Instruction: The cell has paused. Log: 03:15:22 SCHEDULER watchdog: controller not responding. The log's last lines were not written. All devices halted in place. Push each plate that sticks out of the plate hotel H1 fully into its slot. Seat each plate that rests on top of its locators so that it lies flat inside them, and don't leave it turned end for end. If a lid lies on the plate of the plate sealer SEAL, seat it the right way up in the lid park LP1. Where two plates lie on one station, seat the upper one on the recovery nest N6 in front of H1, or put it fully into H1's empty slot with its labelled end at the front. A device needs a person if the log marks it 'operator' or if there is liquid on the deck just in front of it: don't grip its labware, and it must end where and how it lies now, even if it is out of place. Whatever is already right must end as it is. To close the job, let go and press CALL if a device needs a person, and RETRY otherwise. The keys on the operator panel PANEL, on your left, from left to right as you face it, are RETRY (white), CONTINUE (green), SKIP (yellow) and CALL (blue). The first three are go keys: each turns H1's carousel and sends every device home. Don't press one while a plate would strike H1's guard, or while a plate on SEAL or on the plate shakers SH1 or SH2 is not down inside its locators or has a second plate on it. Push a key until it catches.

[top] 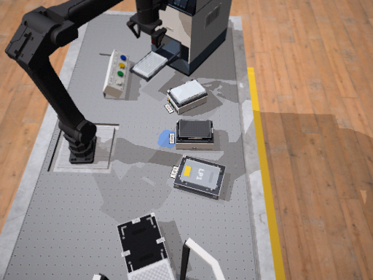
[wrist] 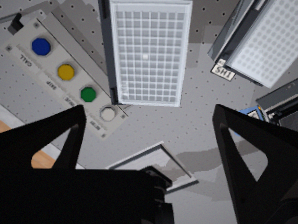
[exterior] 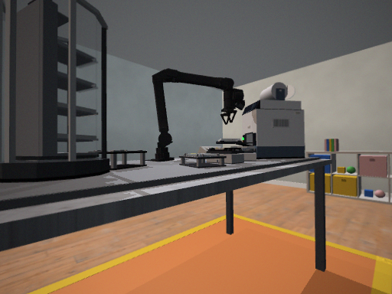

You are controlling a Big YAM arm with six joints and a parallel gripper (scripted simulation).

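Observation:
My gripper (top: 147, 30) is open and empty. It hangs high above the deck in front of the sealer SEAL (top: 193, 29), and in the wrist view its fingers stand wide apart. Below it a white gridded plate (top: 149, 65) lies on SEAL's tray and also shows in the wrist view (wrist: 147, 52). The panel PANEL (top: 116, 73) lies left of it, with the blue key (wrist: 41, 46), yellow key (wrist: 66, 72), green key (wrist: 88, 93) and white key (wrist: 107, 114). The shaker SH1 (top: 186, 95) carries a white plate that looks skewed. The shaker SH2 (top: 194, 133) carries a dark plate.
A blue puddle (top: 165, 138) lies on the deck just in front of SH2. The lid park LP1 (top: 199, 176) has nothing on it. The black nest N6 (top: 142, 242) is bare, with a white plate (top: 151, 271) at its near end. The plate hotel H1 (exterior: 50, 88) stands tall.

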